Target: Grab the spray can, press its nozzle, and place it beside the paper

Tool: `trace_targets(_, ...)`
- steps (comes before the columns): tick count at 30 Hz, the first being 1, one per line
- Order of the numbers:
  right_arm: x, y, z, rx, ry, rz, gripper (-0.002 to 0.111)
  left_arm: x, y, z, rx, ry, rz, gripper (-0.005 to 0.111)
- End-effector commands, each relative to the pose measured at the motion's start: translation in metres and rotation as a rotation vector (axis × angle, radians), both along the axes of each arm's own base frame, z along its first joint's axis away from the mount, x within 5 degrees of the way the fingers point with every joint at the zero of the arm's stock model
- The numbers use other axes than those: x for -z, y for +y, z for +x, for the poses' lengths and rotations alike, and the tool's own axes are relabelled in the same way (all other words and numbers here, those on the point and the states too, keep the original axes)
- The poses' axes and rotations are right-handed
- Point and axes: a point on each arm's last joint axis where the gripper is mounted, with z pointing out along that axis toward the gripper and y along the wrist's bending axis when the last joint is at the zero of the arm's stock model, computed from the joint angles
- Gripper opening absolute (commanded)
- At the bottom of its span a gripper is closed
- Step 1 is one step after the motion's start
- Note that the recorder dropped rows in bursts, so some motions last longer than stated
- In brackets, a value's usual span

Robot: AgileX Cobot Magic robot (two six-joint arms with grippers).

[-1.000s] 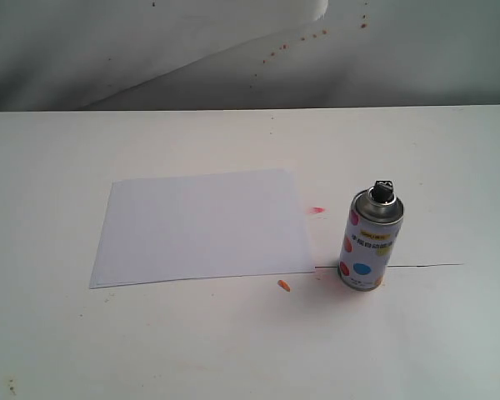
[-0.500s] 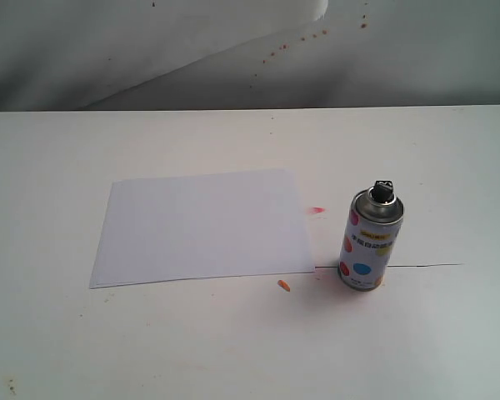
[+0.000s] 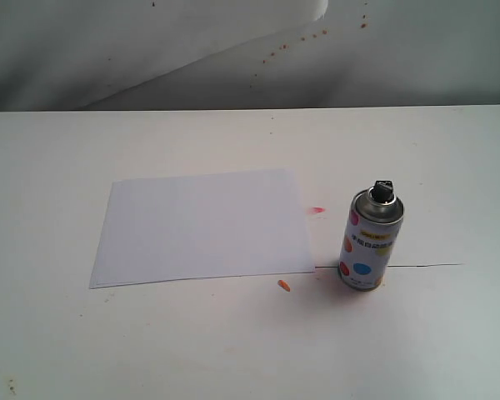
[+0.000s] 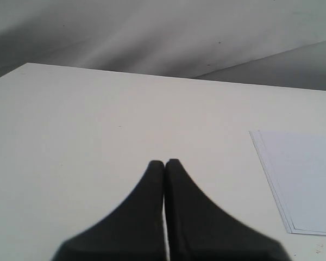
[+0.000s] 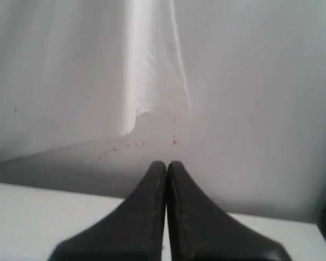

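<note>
Left gripper (image 4: 164,163), right gripper (image 5: 167,164): tapered, black, pressed together, empty. Thin flat paper (image 4: 304,179) ahead of the left; cylindrical spray can (image 3: 372,237) ungripped.

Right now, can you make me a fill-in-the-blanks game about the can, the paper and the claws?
1. The spray can stands ____ on the table, not tipped over.
2. In the exterior view, the paper lies to the ____ of the can.
3. The nozzle on top of the can is coloured ____.
4. The left claw and the right claw are both ____, not open.

Missing words: upright, left, black, shut.
</note>
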Motion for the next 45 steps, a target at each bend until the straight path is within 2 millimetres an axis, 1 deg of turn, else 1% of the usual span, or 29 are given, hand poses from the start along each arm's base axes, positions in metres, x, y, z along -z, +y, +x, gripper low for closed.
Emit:
trace_targets(1, 0.026, 0.008, 0.013, -0.031, 0.103, -0.009, 0.0, 0.001, 0.0, 0.0, 0.002, 0.008, -0.01, 0.0)
trace_targets(3, 0.039, 0.008, 0.013, -0.028, 0.099, -0.002, 0.0, 0.001, 0.0, 0.0, 0.002, 0.008, -0.01, 0.0)
trace_targets(7, 0.076, 0.006, 0.005, -0.013, 0.085, 0.034, 0.0, 0.001, 0.0, 0.0, 0.002, 0.008, -0.01, 0.0)
trace_targets(13, 0.131, 0.001, -0.019, 0.004, 0.099, 0.056, 0.0, 0.001, 0.0, 0.0, 0.002, 0.008, -0.01, 0.0)
trace_targets(16, 0.147, -0.001, -0.03, 0.013, 0.083, 0.096, 0.0, 0.001, 0.0, 0.0, 0.002, 0.008, -0.01, 0.0)
trace_targets(20, 0.157, -0.001, -0.037, -0.007, 0.078, 0.075, 0.0, 0.001, 0.0, 0.0, 0.002, 0.008, -0.01, 0.0)
trace_targets(25, 0.158, 0.008, -0.039, -0.112, 0.078, -0.01, 0.0, 0.001, 0.0, 0.0, 0.002, 0.008, -0.01, 0.0)
trace_targets(27, 0.161, 0.009, -0.04, -0.133, 0.109, -0.044, 0.0, 0.001, 0.0, 0.0, 0.002, 0.008, -0.01, 0.0)
trace_targets(31, 0.166, 0.008, -0.041, -0.125, 0.159, -0.05, 0.0, 0.001, 0.0, 0.0, 0.002, 0.008, -0.01, 0.0)
trace_targets(45, 0.166, 0.008, -0.041, -0.122, 0.162, -0.032, 0.0, 0.001, 0.0, 0.0, 0.002, 0.008, -0.01, 0.0)
